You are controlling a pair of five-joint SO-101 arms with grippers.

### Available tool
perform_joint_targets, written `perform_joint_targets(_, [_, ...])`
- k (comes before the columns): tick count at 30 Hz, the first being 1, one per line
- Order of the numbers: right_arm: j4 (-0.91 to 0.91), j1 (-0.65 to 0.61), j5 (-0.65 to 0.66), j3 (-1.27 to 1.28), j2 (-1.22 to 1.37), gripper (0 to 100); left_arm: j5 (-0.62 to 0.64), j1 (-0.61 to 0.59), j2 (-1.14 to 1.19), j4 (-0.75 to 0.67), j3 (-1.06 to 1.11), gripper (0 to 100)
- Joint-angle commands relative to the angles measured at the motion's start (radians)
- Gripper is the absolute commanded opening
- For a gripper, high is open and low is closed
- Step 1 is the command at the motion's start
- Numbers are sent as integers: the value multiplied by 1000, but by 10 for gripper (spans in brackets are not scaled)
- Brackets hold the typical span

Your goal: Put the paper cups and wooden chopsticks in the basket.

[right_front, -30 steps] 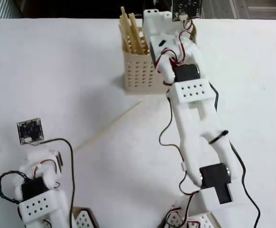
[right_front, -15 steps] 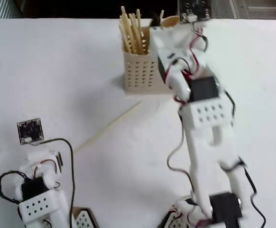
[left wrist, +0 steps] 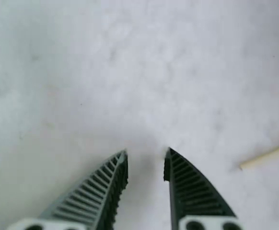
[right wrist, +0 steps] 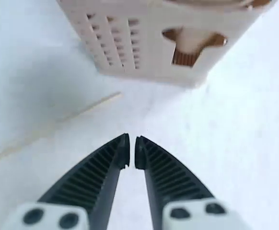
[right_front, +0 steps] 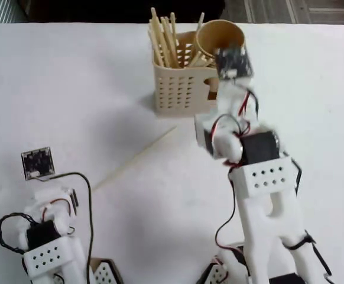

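**Status: cup + most sticks in basket, 1 stick on table**

High view: basket [right_front: 178, 92] stands upright at the far side of the table [right_front: 71, 77]. A bundle of chopsticks [right_front: 165, 41] stands in it, tips fanned out above the rim. The paper cup [right_front: 220, 36] sits mouth-up in the basket beside the bundle. Poss. a 2nd cup rim behind the sticks, can't tell. One loose chopstick [right_front: 133, 158] lies flat on the table on a diagonal. Its far end is near the basket front, not touching. My right arm [right_front: 260, 177] is stretched toward the basket, wrist just in front of the cup side. My left arm [right_front: 45, 242] is folded at the near edge, well apart from the basket.

Left wrist view: my left gripper [left wrist: 145, 154] is above the table, jaws a narrow gap apart w/ nothing between them. One end of the loose chopstick lies off to the side, apart from the fingers.

Right wrist view: my right gripper [right wrist: 131, 143] has its jaws pinched almost together, holding nothing. It faces the basket wall, low over the table. The loose chopstick lies between the tips and the basket, touching neither.
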Motion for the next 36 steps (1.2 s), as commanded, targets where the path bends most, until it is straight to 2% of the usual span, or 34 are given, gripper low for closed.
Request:
perform_joint_targets(1, [-71, 13, 0, 167, -101, 30, 0, 10, -12, -15, -9, 139])
perform_joint_targets(5, [-203, 12, 0, 417, -205, 30, -5, 13, -12, -14, -9, 139])
perform_joint_targets(13, [-605, 22, -2, 842, -432, 30, -5, 39, -12, -15, -9, 142])
perform_joint_targets(18, [-599, 119, 0, 896, -504, 30, -3, 84, -12, -9, -9, 140])
perform_joint_targets(23, [-593, 137, -3, 904, -507, 30, -5, 157, -12, -11, -15, 142])
perform_joint_targets(30, [-602, 180, 0, 905, -507, 30, -9, 143, -13, -31, -238, 143])
perform_joint_targets(31, [-602, 185, 0, 905, -512, 30, -37, 157, -13, -44, -270, 143])
perform_joint_targets(34, [-602, 186, 0, 905, -510, 30, -229, 196, -8, -57, -381, 141])
perform_joint_targets(36, [-602, 186, 0, 905, -510, 30, -285, 240, -7, -34, -457, 139])
